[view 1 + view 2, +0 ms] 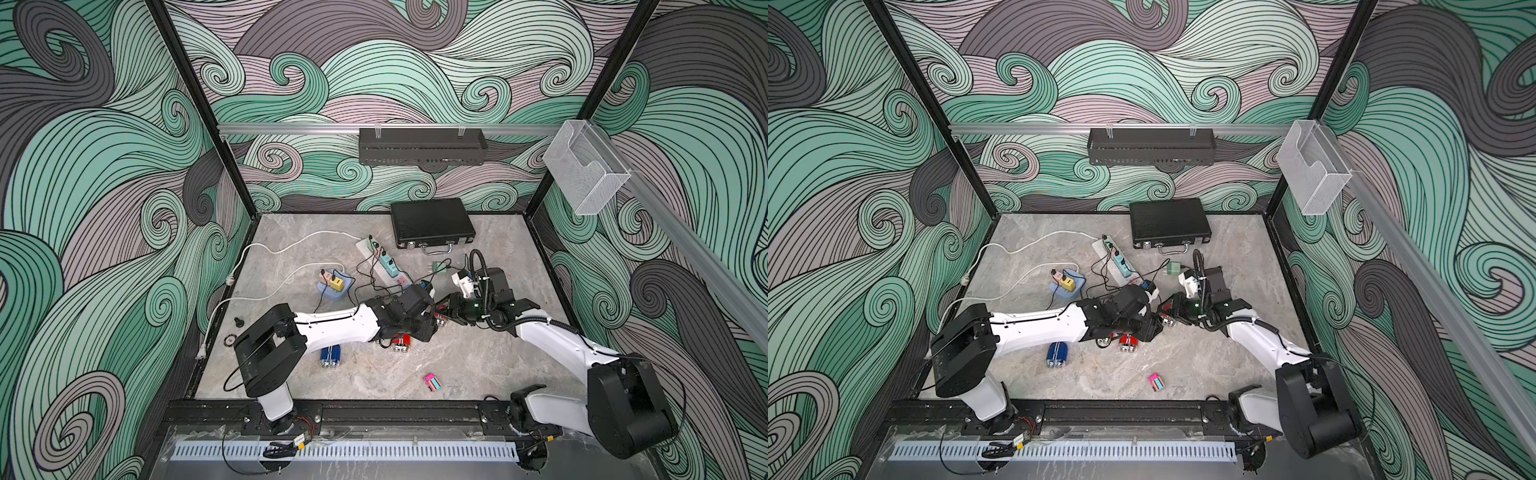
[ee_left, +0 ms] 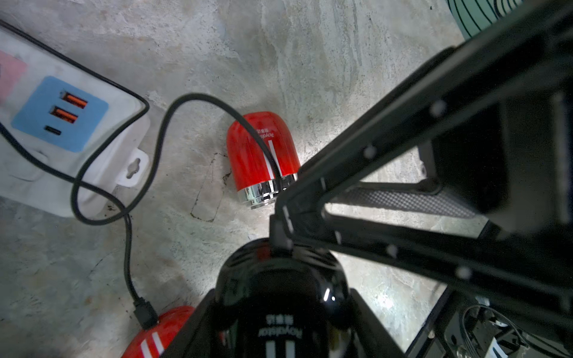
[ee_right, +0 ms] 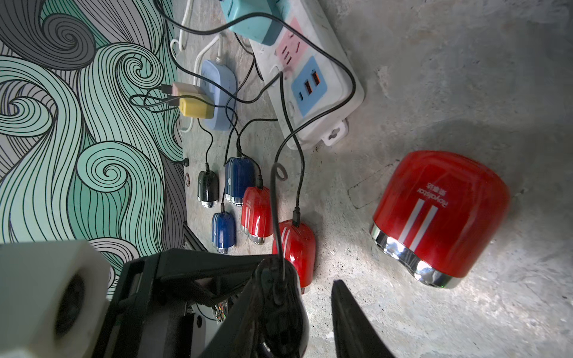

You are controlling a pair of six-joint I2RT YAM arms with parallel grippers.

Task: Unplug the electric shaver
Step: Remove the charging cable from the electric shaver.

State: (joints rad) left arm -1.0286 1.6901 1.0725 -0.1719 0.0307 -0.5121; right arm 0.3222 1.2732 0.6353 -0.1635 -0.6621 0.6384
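A black electric shaver (image 2: 279, 297) sits between the jaws of my left gripper (image 2: 279, 313), which is shut on its body. A thin black cable (image 3: 273, 217) runs into the shaver's end (image 3: 279, 297). My right gripper (image 3: 297, 297) meets it from the opposite side, jaws open around that cabled end. One of its fingers (image 3: 350, 322) stands apart from the shaver and the other is hidden behind it. In both top views the grippers (image 1: 419, 328) (image 1: 446, 309) meet mid-table and cover the shaver.
A white power strip (image 3: 310, 93) lies close by with cables looping round it. A loose red shaver (image 3: 440, 217) and a cabled red one (image 3: 294, 245) lie beside the grippers. Several more shavers (image 3: 235, 179), a blue socket block (image 1: 332, 286), a black case (image 1: 432, 224).
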